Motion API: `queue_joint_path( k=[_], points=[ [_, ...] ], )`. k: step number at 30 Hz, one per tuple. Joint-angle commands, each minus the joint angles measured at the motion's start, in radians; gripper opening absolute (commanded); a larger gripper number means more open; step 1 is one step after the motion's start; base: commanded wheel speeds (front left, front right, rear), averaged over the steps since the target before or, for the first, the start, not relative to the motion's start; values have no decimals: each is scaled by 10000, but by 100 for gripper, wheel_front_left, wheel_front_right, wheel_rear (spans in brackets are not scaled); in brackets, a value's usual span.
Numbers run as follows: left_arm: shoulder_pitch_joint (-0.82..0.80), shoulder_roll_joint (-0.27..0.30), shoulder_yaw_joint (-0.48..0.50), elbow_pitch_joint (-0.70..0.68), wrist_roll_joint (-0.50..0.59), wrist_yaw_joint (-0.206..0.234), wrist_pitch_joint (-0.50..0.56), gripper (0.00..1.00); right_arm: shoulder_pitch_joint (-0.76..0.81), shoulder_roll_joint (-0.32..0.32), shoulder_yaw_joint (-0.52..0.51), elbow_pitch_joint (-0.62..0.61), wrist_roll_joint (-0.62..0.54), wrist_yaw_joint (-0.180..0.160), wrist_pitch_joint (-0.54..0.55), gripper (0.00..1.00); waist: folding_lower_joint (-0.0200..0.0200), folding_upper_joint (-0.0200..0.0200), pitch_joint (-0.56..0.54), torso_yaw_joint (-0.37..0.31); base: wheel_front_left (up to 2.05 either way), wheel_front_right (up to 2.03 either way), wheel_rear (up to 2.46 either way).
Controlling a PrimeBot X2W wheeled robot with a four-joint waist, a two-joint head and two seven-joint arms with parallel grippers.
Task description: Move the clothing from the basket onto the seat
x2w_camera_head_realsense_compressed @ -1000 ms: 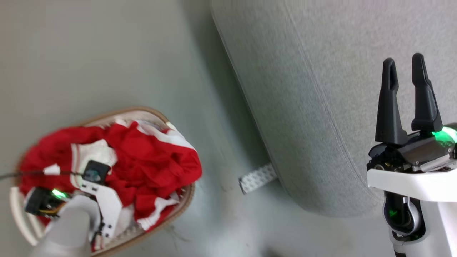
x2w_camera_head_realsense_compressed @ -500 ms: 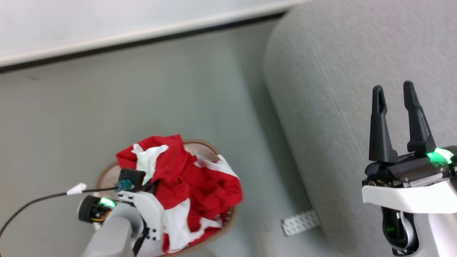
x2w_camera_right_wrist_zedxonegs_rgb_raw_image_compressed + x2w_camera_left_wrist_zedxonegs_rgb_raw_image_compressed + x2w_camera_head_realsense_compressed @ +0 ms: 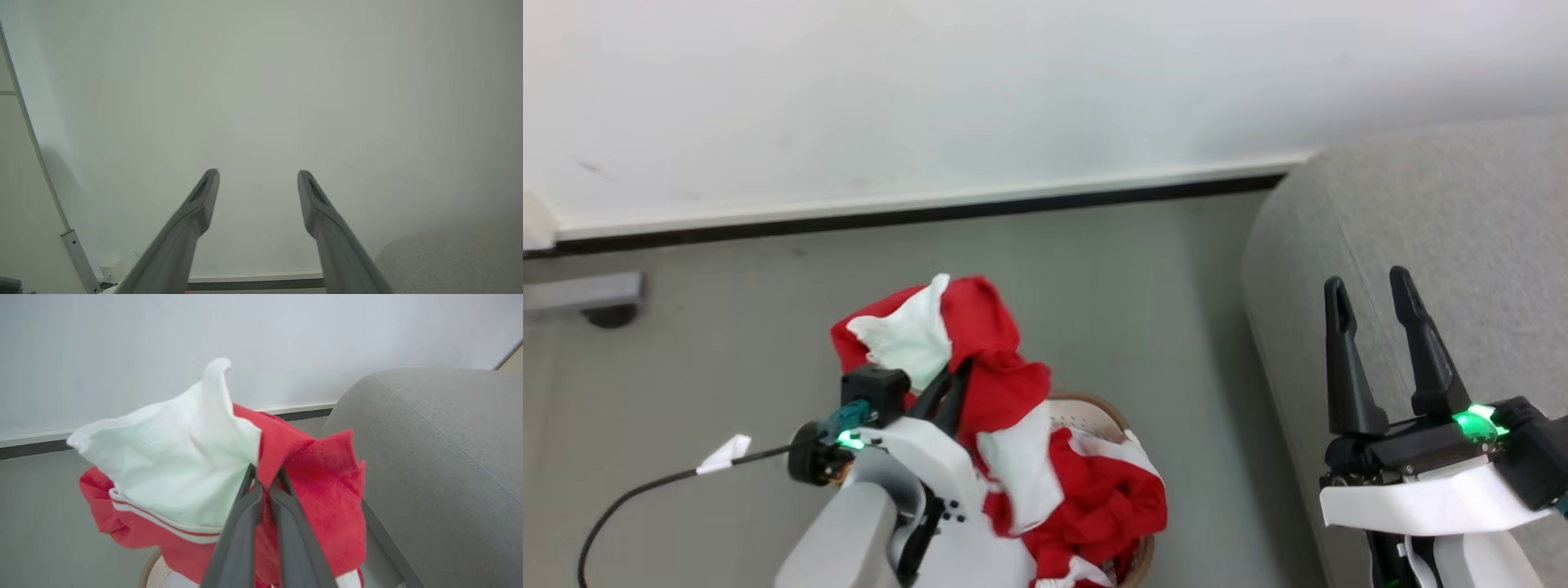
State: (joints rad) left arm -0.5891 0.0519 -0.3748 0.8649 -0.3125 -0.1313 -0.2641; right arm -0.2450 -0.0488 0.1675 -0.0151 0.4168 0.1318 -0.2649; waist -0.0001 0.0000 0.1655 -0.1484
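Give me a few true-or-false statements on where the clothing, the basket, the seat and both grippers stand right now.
1. The left gripper is shut on the clothing, held up above the basket. True.
2. The right gripper holds a garment. False: its fingers stand apart with nothing between them.
3. The basket is empty. False: red and white cloth lies in it.
4. The seat is to the robot's right of the basket. True.
5. Clothing lies on the seat. False: none is on the part in view.
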Motion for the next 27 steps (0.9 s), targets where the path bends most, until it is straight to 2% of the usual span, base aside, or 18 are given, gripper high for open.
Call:
queue_joint_path(
  k=[1,15,27],
  points=[
    [308,12,-108,-458,-196,21,-3,0,175,-29,37,60,40,-21,9,100,1,0,-522,486,0,0,0],
    [473,396,-571,-3777,-735,64,170,0,776,-29,501,328,276,-21,9,100,1,0,-1336,1062,0,0,0],
    [878,674,-411,-5768,-1047,516,1009,0,938,-26,911,426,290,-21,9,100,1,0,-1603,1047,0,0,0]
  ],
)
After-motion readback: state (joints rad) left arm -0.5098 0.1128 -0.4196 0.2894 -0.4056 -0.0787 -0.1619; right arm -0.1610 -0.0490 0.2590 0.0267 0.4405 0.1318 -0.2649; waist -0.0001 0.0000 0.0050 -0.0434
